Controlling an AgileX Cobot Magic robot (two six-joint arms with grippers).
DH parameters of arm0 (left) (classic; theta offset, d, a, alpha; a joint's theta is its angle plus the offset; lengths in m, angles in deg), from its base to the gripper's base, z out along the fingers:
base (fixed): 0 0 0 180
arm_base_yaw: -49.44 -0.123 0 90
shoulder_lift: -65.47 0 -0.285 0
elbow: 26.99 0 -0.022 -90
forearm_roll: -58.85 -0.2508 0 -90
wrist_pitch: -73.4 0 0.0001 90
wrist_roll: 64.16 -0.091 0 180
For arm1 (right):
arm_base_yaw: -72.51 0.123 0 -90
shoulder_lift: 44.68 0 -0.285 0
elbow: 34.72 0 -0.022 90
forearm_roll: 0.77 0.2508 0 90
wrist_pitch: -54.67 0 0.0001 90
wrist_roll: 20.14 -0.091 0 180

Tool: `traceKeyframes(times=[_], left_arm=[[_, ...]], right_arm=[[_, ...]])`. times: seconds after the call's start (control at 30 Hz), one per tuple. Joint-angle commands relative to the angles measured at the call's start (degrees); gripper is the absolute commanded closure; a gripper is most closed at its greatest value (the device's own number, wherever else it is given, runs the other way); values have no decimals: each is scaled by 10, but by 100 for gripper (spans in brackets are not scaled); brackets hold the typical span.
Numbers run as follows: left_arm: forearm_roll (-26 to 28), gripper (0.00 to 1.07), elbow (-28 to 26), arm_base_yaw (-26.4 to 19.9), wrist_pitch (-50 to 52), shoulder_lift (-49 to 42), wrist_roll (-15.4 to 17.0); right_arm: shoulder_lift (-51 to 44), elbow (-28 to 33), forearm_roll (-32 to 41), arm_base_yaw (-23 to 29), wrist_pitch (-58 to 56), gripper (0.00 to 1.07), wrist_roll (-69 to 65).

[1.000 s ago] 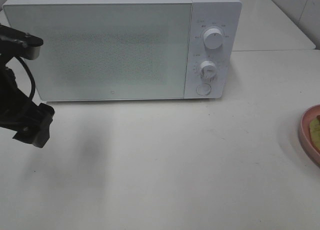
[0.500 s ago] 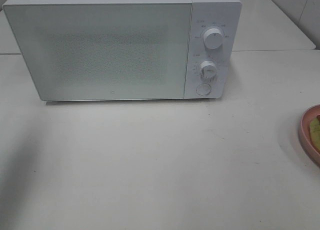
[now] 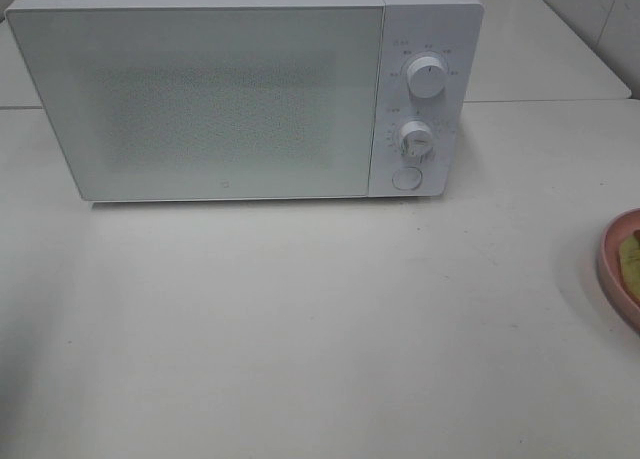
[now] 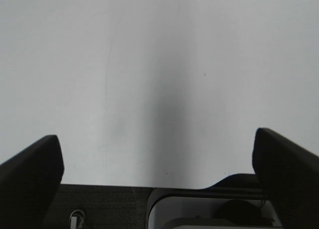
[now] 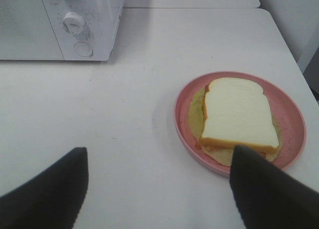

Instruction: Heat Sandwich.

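Both arms sit outside the overhead view, the left gripper spread wide over bare table, the right gripper spread wide, empty, near the sandwich.

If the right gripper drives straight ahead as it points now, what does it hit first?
Likely bare table, left of the pink plate holding the sandwich; the microwave sits farther on. Depth is unclear.

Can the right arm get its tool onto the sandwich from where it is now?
Probably yes. The right tool is open and empty, and the sandwich lies uncovered on the pink plate just ahead of it. Only bare table sits between them.
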Motion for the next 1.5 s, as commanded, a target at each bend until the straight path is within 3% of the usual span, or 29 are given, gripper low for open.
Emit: traceKeyframes(times=[0.03, 0.13, 0.23, 0.4, 1.13, 1.5], left_arm=[[2, 8, 45, -3, 1, -54, -3], [2, 8, 78, -3, -1, -99, -11], [9, 8, 115, -3, -1, -160, -53], [18, 8, 121, -3, -7, -235, -76], [36, 8, 121, -3, -6, -497, -76], [36, 8, 121, -3, -6, -495, -76]], right_arm=[[-16, 1, 0, -4, 5, 32, 2], [-16, 1, 0, -4, 5, 32, 2], [-16, 1, 0, -4, 5, 32, 2], [-16, 1, 0, -4, 5, 32, 2], [-16, 1, 0, -4, 5, 32, 2], [-16, 1, 0, -4, 5, 32, 2]])
